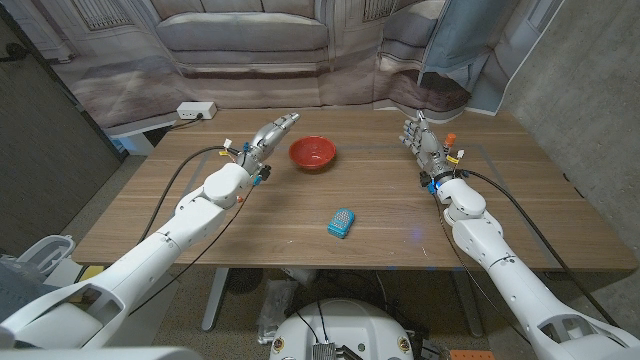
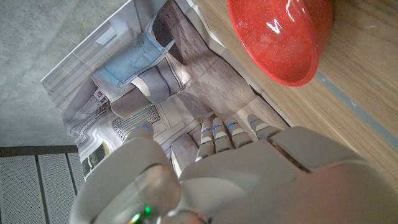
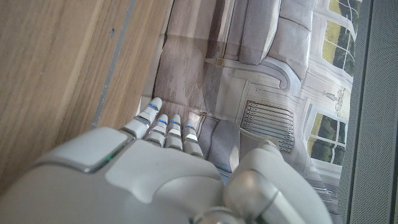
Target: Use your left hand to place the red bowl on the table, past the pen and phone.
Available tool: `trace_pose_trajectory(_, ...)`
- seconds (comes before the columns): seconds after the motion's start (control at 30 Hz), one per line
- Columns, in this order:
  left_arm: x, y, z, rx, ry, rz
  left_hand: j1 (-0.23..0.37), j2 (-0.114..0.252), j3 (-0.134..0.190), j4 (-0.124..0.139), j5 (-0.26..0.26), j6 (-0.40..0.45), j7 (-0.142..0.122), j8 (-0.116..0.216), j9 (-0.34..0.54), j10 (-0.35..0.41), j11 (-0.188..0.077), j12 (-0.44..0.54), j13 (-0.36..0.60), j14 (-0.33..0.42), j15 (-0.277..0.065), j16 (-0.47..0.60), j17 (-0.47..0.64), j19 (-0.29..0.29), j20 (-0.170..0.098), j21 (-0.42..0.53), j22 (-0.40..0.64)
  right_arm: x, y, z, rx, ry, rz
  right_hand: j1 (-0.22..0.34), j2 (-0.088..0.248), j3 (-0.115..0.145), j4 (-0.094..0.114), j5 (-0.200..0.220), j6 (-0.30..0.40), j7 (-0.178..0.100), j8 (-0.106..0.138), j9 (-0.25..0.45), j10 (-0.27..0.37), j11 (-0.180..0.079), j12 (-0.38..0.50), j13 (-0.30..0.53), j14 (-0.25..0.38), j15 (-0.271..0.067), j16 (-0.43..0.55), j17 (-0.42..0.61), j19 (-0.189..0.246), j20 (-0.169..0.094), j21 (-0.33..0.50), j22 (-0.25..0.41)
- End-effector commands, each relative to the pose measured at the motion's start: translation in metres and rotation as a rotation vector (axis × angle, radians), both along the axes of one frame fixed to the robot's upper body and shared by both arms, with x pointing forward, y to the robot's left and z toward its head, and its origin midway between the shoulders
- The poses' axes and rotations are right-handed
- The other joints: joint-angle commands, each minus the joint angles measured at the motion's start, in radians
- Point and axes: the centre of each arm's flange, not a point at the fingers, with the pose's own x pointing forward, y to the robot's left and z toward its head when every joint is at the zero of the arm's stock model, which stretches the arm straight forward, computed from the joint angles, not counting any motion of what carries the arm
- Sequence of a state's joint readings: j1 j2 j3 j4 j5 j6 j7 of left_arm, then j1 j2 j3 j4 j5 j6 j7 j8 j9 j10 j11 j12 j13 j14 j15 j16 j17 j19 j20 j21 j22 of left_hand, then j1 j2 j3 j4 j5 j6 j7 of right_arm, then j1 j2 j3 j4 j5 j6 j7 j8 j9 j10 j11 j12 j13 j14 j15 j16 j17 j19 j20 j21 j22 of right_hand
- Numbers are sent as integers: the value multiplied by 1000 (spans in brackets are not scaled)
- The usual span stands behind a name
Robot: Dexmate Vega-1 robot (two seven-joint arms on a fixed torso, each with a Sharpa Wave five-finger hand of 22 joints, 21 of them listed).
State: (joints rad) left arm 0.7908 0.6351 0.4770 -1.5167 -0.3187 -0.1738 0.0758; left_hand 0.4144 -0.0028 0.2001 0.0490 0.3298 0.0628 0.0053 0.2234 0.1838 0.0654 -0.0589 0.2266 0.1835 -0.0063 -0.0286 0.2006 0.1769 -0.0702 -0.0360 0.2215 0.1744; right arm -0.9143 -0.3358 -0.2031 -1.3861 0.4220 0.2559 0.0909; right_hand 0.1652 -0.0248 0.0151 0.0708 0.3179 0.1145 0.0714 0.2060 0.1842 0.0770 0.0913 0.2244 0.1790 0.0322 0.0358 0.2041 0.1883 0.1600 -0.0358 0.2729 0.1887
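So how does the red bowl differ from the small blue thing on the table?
The red bowl is round, open on top and glossy; the blue object is a small flat oblong with a dotted face. The bowl is the larger of the two. It sits farther out, beside the left hand; the blue object lies nearer the robot, mid-table. Both rest on the wooden table, untouched.

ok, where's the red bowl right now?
Head view: the red bowl sits on the table's far middle, just right of the left hand, beyond the blue object.
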Motion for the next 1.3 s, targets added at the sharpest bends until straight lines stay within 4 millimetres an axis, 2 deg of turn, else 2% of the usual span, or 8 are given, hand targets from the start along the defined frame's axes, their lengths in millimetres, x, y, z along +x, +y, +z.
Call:
trace_pose_trajectory(0.03,-7,0,-9,26,-9,36,14,2,5,-8,2,14,0,1,3,10,4,2,4,9,-9,-1,3,2,-26,-1,5,-1,2,5,0,-8,3,3,10,-4,2,1,8,3,-1,1,1,5,0,4,9,3,-3,3,8,-38,-6,2)
trace_pose_trajectory(0.97,-14,-9,-15,100,-78,114,35,-5,2,-21,5,30,-5,0,4,23,-5,-1,5,24,-16,-2,3,5,-24,-6,5,-3,9,8,-29,-9,0,6,13,-7,0,0,9,2,-4,1,5,4,-2,4,16,1,-3,4,11,-38,-10,2)
trace_pose_trajectory(1.3,-17,-5,-21,94,-89,157,45,-6,2,-27,7,43,-10,2,4,36,-7,1,5,34,-17,-1,3,5,-23,-8,5,-2,6,12,2,-7,21,6,14,-8,0,-1,11,2,-3,1,7,4,-3,4,19,1,-3,4,14,-39,-10,2)
